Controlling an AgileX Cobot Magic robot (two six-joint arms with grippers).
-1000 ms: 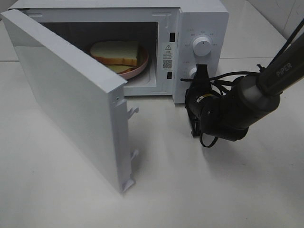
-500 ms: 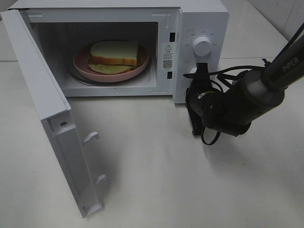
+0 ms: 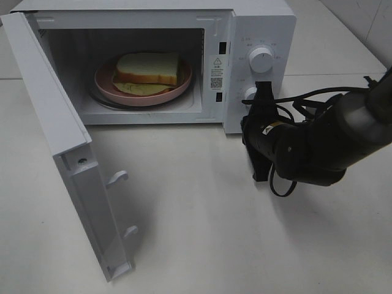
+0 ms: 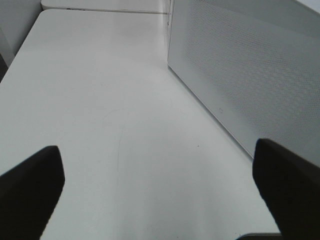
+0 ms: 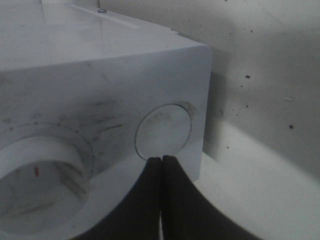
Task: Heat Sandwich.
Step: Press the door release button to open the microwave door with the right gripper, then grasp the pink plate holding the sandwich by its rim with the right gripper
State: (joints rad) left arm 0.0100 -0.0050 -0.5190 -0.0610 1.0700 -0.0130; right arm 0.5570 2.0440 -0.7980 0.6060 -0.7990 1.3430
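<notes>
Sandwich (image 3: 149, 68) sits on pink plate (image 3: 105, 81) inside microwave (image 3: 269, 27), door (image 3: 58, 128) wide open. Right gripper (image 5: 161, 160) jaws pressed together, tips at round button (image 5: 163, 129) beside dial (image 5: 37, 172). Left gripper (image 4: 157, 147) jaws wide, over table (image 4: 100, 100).

Right pincer (image 5: 161, 162) closed tight, left pincer (image 4: 159, 187) spread

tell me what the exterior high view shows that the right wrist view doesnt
Only exterior high: the sandwich on its pink plate inside the microwave, and the door standing wide open.
Only right wrist: a round button near the panel's corner, with the shut tips of the right tool at its edge.
Both: the white control panel and the right tool itself.
</notes>
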